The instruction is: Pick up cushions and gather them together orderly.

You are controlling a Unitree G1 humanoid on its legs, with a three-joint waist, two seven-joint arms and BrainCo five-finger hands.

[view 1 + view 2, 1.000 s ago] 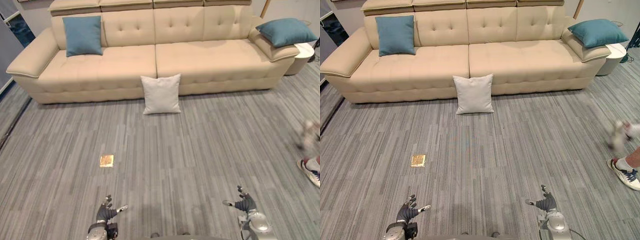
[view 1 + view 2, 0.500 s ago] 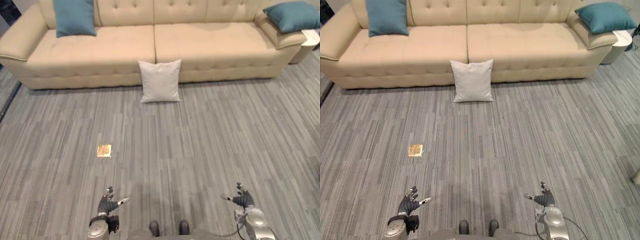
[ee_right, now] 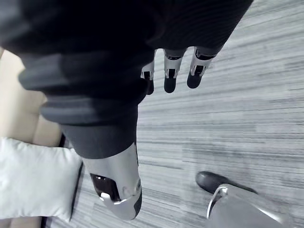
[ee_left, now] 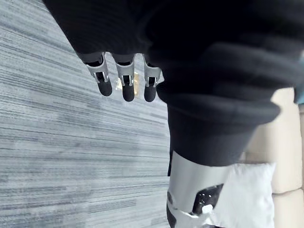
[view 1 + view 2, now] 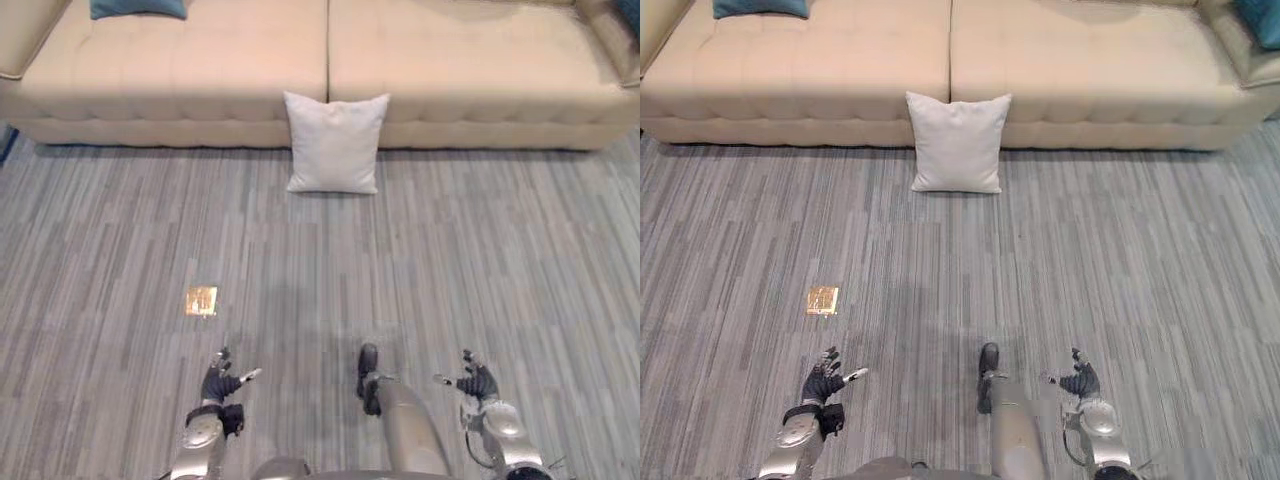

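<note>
Leaning against the sofa, one white cushion sits on the floor

A white cushion (image 5: 335,142) stands upright on the grey striped floor (image 5: 500,250), propped against the front of the beige sofa (image 5: 450,70) near its middle. A left teal cushion (image 5: 137,8) lies on the seat, and a right teal cushion (image 5: 1265,18) lies at the far end. The robot's left hand (image 5: 218,383) and right hand (image 5: 476,383) hover low, well apart from the cushions, with fingers spread and empty. A small gold square (image 5: 201,300) lies near the left hand.
</note>
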